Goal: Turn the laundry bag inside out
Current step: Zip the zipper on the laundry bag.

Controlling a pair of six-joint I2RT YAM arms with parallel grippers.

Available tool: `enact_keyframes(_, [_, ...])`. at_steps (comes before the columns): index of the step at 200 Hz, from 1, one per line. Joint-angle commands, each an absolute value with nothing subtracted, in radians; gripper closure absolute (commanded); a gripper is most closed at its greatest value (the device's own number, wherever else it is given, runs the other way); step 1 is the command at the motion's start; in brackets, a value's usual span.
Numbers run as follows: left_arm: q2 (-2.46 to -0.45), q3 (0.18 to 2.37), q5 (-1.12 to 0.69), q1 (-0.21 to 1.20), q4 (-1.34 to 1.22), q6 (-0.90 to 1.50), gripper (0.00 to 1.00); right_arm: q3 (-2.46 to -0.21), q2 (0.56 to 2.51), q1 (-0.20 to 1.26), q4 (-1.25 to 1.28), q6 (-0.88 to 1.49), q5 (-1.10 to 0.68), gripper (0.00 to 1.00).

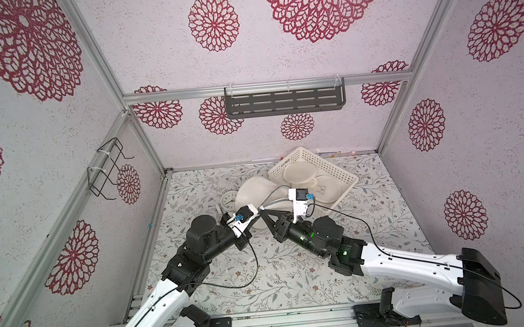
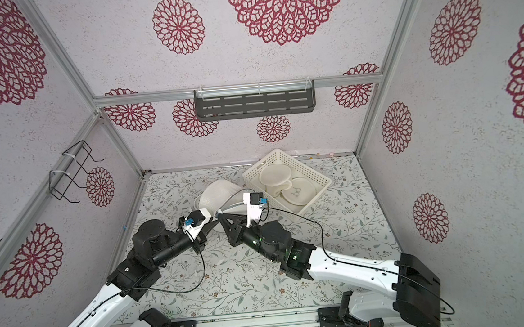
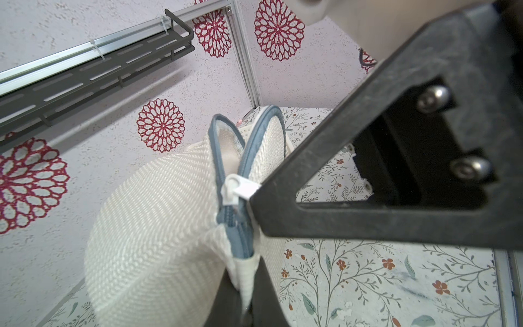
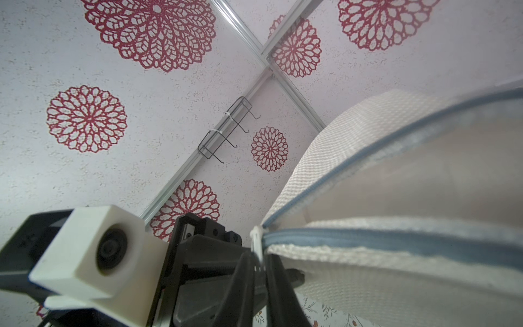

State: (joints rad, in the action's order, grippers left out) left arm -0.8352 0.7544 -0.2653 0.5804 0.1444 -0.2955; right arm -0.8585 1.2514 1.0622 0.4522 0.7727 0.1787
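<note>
The laundry bag point(image 3: 158, 215) is stretched between both hands: the fabric at its zip end is pinched in the fully closed left hand point(image 3: 246, 300), and the zipper pull point(image 3: 243, 188) is nipped between the closed tips of the right hand point(image 4: 259, 262), above the desk point(image 3: 368, 283). If the pull is dragged askew, it may slip free or the zip may jam.

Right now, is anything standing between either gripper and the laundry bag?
Nothing visible does. The left gripper has its fingers shut on the fabric of the laundry bag at the closed end of the zipper. The right gripper pinches the white zipper pull. The basket sits beside the bag, not between.
</note>
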Motion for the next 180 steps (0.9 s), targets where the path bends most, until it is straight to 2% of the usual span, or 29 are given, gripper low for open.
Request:
enact_keyframes(1, [-0.83, 0.75, -0.254, 0.589, 0.141, -0.314, 1.0, -0.898, 1.239, 1.055, 0.491, 0.779, 0.189, 0.85])
enact_keyframes(39, [-0.83, 0.752, -0.254, 0.59, 0.15, -0.324, 1.0, -0.898, 1.238, 1.054, 0.485, 0.782, 0.205, 0.87])
enact_keyframes(82, [-0.829, 0.754, -0.237, 0.592, 0.164, -0.335, 1.0, -0.899, 1.23, 1.055, 0.451, 0.786, 0.235, 1.0])
enact_keyframes(93, [-0.828, 0.755, -0.224, 0.592, 0.174, -0.342, 1.0, -0.899, 1.222, 1.053, 0.429, 0.788, 0.25, 1.0])
enact_keyframes(147, [-0.809, 0.759, -0.132, 0.593, 0.263, -0.424, 1.0, -0.926, 1.142, 1.013, 0.117, 0.835, 0.34, 1.0])
enact_keyframes(180, [-0.788, 0.752, -0.141, 0.591, 0.288, -0.455, 1.0, -0.927, 1.087, 0.947, -0.05, 0.835, 0.287, 1.0])
